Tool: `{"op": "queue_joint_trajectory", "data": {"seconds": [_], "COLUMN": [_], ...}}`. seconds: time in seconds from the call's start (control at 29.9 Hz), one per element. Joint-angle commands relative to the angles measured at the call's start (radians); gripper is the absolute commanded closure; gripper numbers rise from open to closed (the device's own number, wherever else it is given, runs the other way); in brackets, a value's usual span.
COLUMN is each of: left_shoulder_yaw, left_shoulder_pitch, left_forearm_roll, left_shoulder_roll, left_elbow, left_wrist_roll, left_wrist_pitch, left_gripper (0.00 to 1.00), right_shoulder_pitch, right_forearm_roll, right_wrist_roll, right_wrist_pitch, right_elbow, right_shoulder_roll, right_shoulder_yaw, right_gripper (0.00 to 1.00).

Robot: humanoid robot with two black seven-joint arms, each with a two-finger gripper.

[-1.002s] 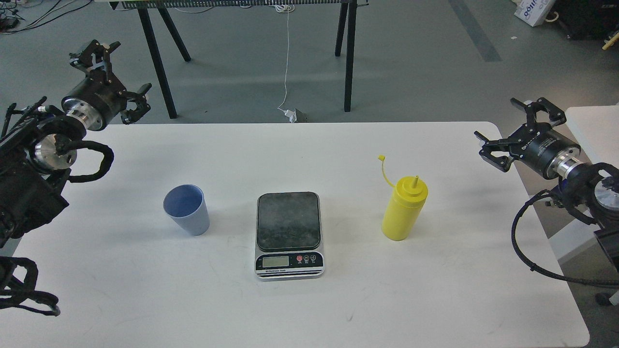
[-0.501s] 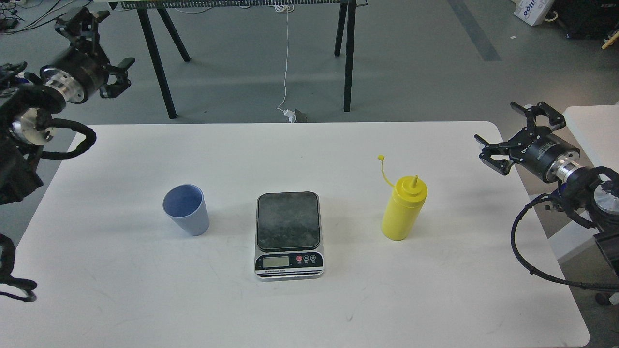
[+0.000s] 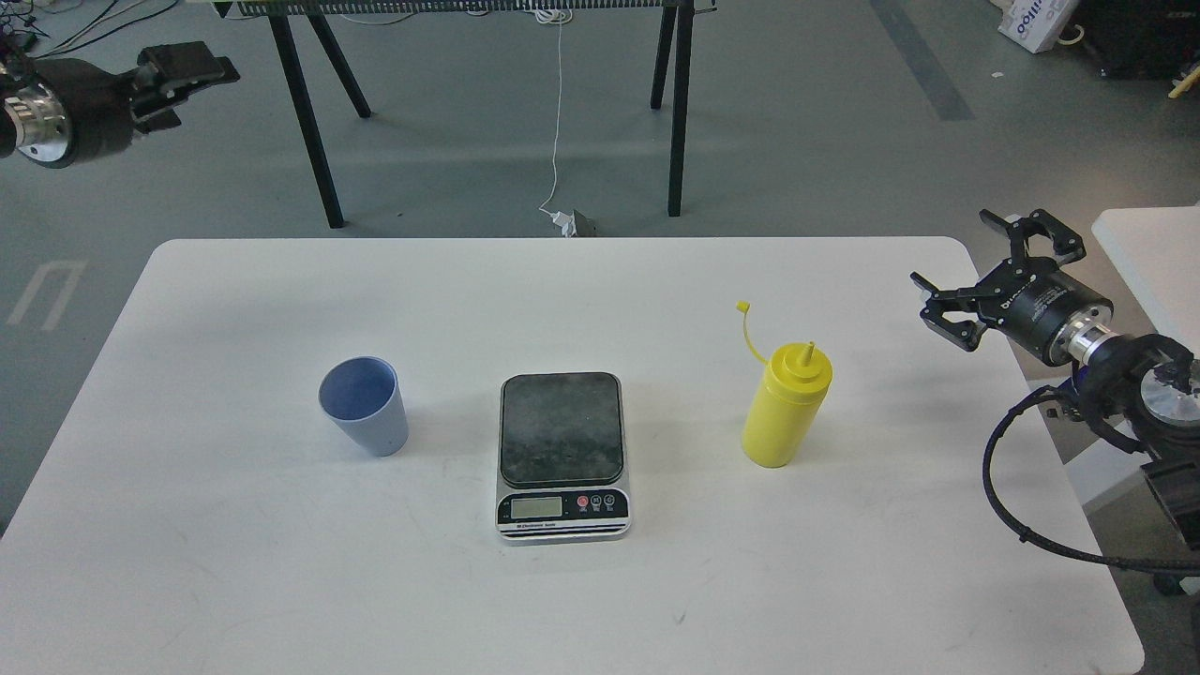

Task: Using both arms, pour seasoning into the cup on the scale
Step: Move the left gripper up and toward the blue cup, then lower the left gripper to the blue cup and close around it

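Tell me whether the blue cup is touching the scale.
Apart. The head view shows bare white table between the cup and the scale; the cup stands to the scale's left, not on its plate.

Yellow bottle (image 3: 786, 405), light blue cup (image 3: 365, 407), silver scale (image 3: 562, 456) with dark, perhaps smudged plate, white table (image 3: 234, 525).

The left black two-finger gripper (image 3: 183, 80) has risen and swung out toward the upper left corner, clear of the white counter (image 3: 234, 562). The right black two-finger gripper (image 3: 984, 272) has edged slightly inward and lower.
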Motion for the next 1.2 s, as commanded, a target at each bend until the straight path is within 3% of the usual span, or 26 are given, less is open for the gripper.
{"op": "queue_joint_trajectory", "data": {"seconds": [0.0,0.1,0.27,0.9,1.17], "left_shoulder_yaw": [0.021,0.066,0.097,0.1,0.101], "left_shoulder_pitch": [0.012,0.048,0.14,0.259,0.279], "left_forearm_roll": [0.077,0.088,0.184,0.21,0.21], "left_shoulder_roll": [0.094,0.099,0.08,-0.087,-0.116], "left_elbow": [-0.298,-0.398,-0.394,-0.155,-0.107], "left_wrist_roll": [0.004,0.009,0.01,0.01,0.009], "left_wrist_pitch": [0.0,0.0,0.0,0.0,0.0], "left_gripper": [0.02,0.02,0.02,0.02,0.02], "right_shoulder_pitch": [-0.008,-0.013,-0.025,-0.054,-0.065], "right_forearm_roll": [0.0,0.0,0.0,0.0,0.001], "right_wrist_roll": [0.0,0.0,0.0,0.0,0.0], "right_wrist_pitch": [0.0,0.0,0.0,0.0,0.0], "right_elbow": [0.0,0.0,0.0,-0.001,0.0], "right_shoulder_roll": [0.0,0.0,0.0,0.011,0.011], "right_shoulder_yaw": [-0.002,0.001,0.004,0.005,0.007], "right_gripper": [0.01,0.01,0.01,0.01,0.01]}}
